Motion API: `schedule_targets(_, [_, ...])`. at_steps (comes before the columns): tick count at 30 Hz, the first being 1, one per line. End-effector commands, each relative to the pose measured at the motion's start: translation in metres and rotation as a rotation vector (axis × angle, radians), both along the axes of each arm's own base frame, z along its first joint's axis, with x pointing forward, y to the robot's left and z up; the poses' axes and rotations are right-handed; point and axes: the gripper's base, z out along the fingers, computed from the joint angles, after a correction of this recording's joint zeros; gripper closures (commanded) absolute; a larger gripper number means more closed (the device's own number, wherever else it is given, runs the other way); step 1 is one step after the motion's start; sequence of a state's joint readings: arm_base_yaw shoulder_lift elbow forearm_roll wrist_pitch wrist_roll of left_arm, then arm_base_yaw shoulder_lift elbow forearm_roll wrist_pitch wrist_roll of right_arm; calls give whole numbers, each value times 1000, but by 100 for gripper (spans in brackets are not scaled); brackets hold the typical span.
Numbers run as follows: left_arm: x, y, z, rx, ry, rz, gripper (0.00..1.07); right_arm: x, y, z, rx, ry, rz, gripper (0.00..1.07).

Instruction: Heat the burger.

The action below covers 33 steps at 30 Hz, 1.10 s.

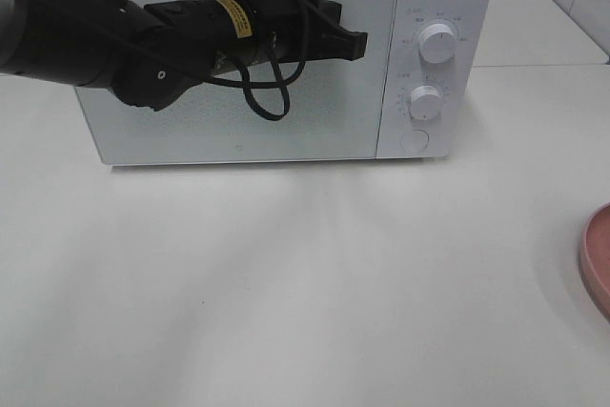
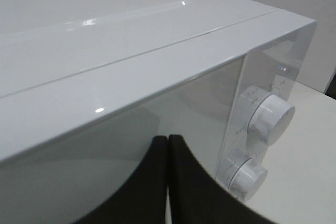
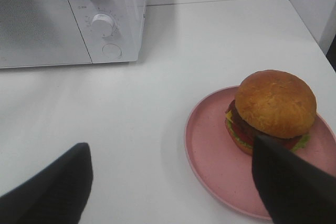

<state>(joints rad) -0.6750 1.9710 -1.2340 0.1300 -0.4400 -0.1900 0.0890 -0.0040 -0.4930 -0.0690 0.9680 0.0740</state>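
The burger [image 3: 274, 107], golden-brown bun over red, green and dark layers, sits on a pink plate [image 3: 215, 156] in the right wrist view. My right gripper [image 3: 170, 153] is open above the table beside the plate, one finger [image 3: 286, 177] overlapping the burger's near edge in the picture. In the high view only the plate's rim [image 1: 596, 254] shows at the right edge, and the burger is out of view there. The white microwave [image 1: 286, 54] has its door closed. My left gripper [image 1: 355, 43] is shut, its tips [image 2: 168, 142] by the upper right of the door, holding nothing.
Two white knobs [image 1: 437, 41] [image 1: 425, 102] and a round button [image 1: 415, 138] sit on the microwave's right panel. A black cable [image 1: 272, 92] loops from the left arm in front of the door. White table [image 1: 305, 274] stretches before the microwave.
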Motion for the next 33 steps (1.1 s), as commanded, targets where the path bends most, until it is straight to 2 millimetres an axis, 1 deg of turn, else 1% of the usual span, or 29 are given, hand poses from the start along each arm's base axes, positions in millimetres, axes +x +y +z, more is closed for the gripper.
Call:
schedule_targets(1, [-12,-8,13,3,49,-6,104,-4,0,0,4,-37,-5,33])
schedule_targets(2, [-12,-8,13,3,49,-6,104,-4,0,0,4,-37,-5,33])
schedule_targets(3, [-15,-9,15,15,58,-12,100,-4,0,0,4,-37,-5,33])
schedule_targets(4, [-15,-9,15,15,58,-12,100,-4,0,0,4,-37,-5,33])
schedule_targets(5, [-20,-12,15,35,77,-22,88,-4,0,0,4,-37,-5,33])
schedule_targets(6, [-26,-15,17,55,96,-33,71,-4,0,0,4,-37,-5,33])
schedule_targets(7, [-26,-15,17,55,96,-33,71,-4,0,0,4,-37,-5,33])
schedule_targets(8, [-29,-16,19,64,104,-38,57,-4,0,0,4,-37,-5,33])
schedule_targets(9, [-35,-19,21,85,124,-49,37,-4,0,0,4,-37,-5,33])
schedule_targets(10, [-35,-19,21,85,124,-49,37,-4,0,0,4,-37,-5,33])
schedule_targets(11, [-39,-20,22,97,135,-55,29,-4,0,0,4,-37,-5,33])
schedule_targets(12, [-46,-22,23,136,170,-65,14,-4,0,0,4,-37,-5,33])
schedule_targets(13, [-46,-22,23,136,170,-65,14,-4,0,0,4,-37,-5,33])
schedule_targets(14, [-53,-23,22,179,208,-73,10,-4,0,0,4,-37,-5,33])
schedule_targets(15, [-56,-23,22,198,225,-76,7,-4,0,0,4,-37,-5,33])
schedule_targets(16, [-56,-23,22,198,225,-76,7,-4,0,0,4,-37,-5,33])
schedule_targets(17, [-64,-24,20,248,267,-85,7,-4,0,0,4,-37,-5,33])
schedule_targets(19, [-68,-24,19,273,289,-88,7,-4,0,0,4,-37,-5,33])
schedule_targets(20, [-75,-24,19,316,325,-95,7,-4,0,0,4,-37,-5,33])
schedule_targets(22, [-79,-23,18,342,349,-96,7,-4,0,0,4,-37,-5,33])
schedule_targets(23, [-86,-22,18,388,386,-101,7,-4,0,0,4,-37,-5,33])
schedule_targets(24, [-86,-22,18,388,386,-101,7,-4,0,0,4,-37,-5,33])
schedule_targets(26, [-94,-16,19,451,451,-94,7,-4,0,0,4,-37,-5,33])
schedule_targets(27, [-94,-16,19,451,451,-94,7,-4,0,0,4,-37,-5,33])
schedule_targets(29, [-100,-8,19,526,533,-79,7,-4,0,0,4,-37,-5,33])
schedule_targets(33, [-106,0,18,592,599,-68,7,-4,0,0,4,-37,-5,33])
